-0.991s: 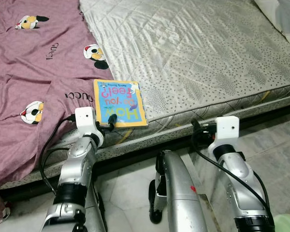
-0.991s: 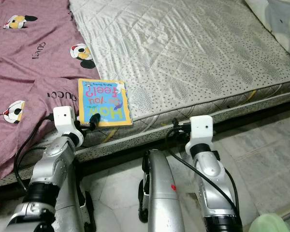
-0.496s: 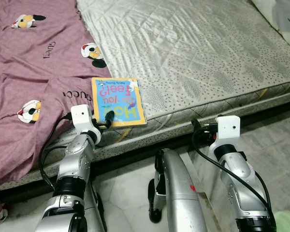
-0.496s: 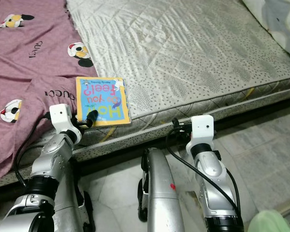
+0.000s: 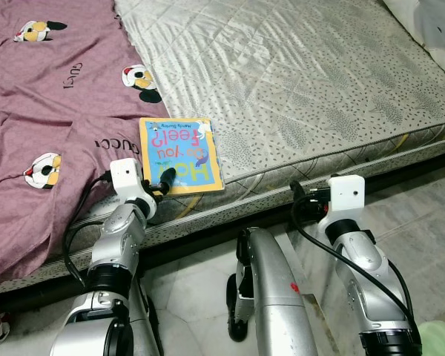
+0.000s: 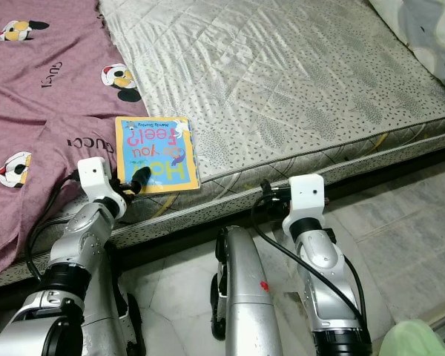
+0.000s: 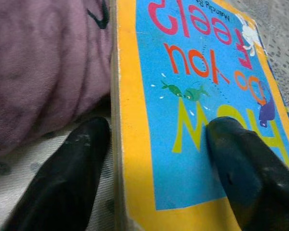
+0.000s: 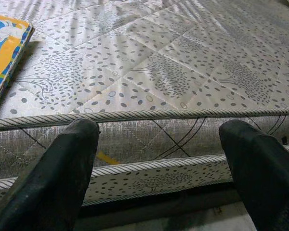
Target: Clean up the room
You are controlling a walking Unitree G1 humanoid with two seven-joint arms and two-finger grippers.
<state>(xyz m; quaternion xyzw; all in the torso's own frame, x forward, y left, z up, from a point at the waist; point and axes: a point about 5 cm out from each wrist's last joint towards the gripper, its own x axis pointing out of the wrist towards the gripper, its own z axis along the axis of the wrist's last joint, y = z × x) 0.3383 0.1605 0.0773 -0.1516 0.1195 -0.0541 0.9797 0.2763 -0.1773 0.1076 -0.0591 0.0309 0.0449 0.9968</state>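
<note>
Even, soft daylight is filling both eye views, crisp and unblurred; the mattress (image 5: 297, 81) is showing a pale sheen. Close up, the left wrist's fingers (image 7: 62, 183) are blurring.

A maroon cartoon-print sheet (image 5: 37, 111) is lying rumpled over the quilted grey mattress (image 5: 304, 81), which is sitting above a marble floor (image 5: 423, 215).

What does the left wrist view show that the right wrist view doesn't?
Left wrist: the left gripper open astride the book's corner, one finger on the cover, the other beside its edge, the purple sheet alongside. Right wrist: the right gripper open, facing the mattress side. Both: the book on the mattress.
</note>
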